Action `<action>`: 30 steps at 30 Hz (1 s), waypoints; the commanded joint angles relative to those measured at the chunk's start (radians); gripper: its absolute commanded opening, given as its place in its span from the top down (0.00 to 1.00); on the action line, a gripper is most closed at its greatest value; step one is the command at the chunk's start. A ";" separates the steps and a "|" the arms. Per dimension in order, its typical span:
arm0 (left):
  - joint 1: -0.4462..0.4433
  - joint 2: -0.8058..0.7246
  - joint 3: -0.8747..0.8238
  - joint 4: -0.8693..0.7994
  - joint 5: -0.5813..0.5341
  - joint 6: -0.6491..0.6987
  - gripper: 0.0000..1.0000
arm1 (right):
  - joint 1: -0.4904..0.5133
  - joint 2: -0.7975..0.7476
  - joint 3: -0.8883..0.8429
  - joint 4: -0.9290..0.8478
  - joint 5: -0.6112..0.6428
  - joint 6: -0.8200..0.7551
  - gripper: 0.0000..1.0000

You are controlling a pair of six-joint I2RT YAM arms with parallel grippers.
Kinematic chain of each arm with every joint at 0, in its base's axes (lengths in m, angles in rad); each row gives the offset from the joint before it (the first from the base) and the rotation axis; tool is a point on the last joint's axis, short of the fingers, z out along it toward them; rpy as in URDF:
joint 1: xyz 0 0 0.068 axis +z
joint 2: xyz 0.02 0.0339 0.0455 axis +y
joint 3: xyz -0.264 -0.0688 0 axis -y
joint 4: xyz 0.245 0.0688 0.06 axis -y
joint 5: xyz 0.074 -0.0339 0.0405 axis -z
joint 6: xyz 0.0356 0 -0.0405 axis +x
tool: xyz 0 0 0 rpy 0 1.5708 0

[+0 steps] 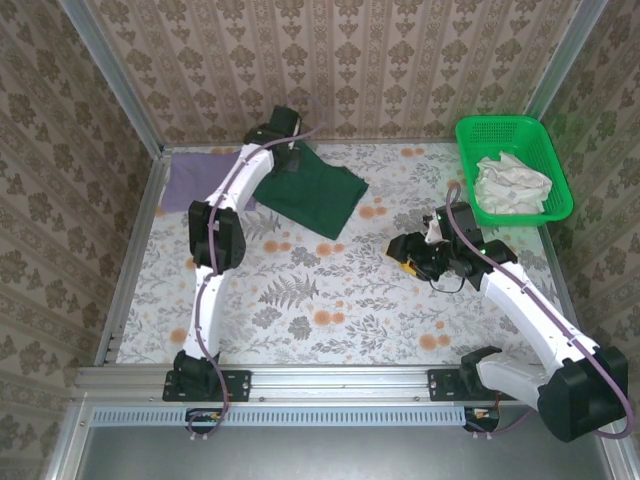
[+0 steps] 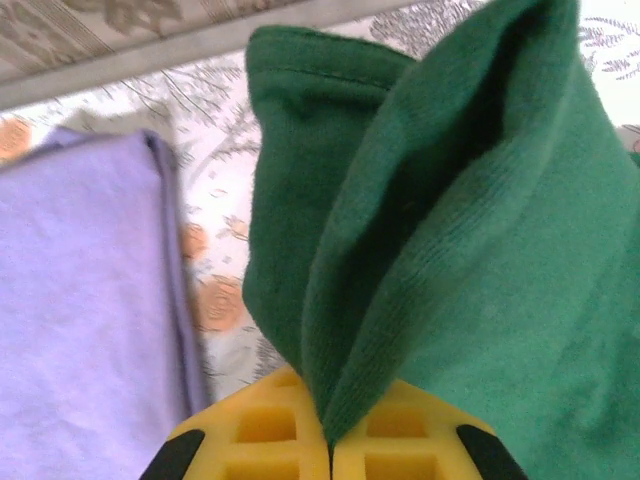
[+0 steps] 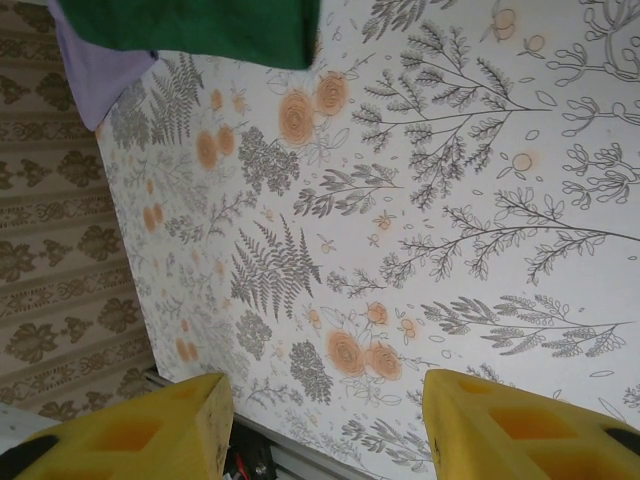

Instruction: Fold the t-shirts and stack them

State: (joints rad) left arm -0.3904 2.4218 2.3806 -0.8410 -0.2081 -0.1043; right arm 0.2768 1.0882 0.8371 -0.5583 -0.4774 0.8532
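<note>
Left end effector [image 2: 330, 452] pinches the dark green t-shirt [image 2: 480, 250] beside the lilac t-shirt [image 2: 80, 300], far left on the counter [image 1: 330, 300]; right end effector [image 3: 325, 405] is open, empty; I think a careless pull could undo the folds.

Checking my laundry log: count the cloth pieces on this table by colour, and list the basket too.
Dark green t-shirt: 1
Lilac t-shirt: 1
Whitish crumpled cloth, in the basket: 1 heap; I cannot tell if it is more than one piece
Green mesh basket: 1
Total: 4
</note>
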 commanded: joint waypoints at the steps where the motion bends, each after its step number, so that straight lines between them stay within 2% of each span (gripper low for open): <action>1: 0.041 -0.056 0.091 -0.068 -0.025 0.108 1.00 | -0.009 0.000 -0.009 -0.025 0.013 0.021 0.45; 4: 0.064 -0.051 0.170 -0.134 0.001 0.154 1.00 | -0.012 0.018 -0.002 -0.023 0.005 0.020 0.45; 8: 0.106 -0.098 0.135 -0.143 0.087 0.210 1.00 | -0.014 0.040 0.007 -0.019 -0.005 0.016 0.45; 13: 0.178 -0.134 0.135 -0.185 0.190 0.211 1.00 | -0.013 0.071 0.012 -0.016 -0.015 0.015 0.46; 19: 0.221 -0.177 0.135 -0.217 0.243 0.241 1.00 | -0.014 0.114 0.030 -0.010 -0.028 0.020 0.46; 22: 0.258 -0.176 0.150 -0.245 0.316 0.236 1.00 | -0.013 0.134 0.052 -0.022 -0.038 0.019 0.46; 30: 0.318 -0.168 0.213 -0.280 0.349 0.221 1.00 | -0.011 0.180 0.094 -0.049 -0.049 0.009 0.46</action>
State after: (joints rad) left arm -0.0990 2.2951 2.5206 -1.0946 0.0982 0.1093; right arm 0.2680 1.2491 0.8970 -0.5674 -0.5022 0.8642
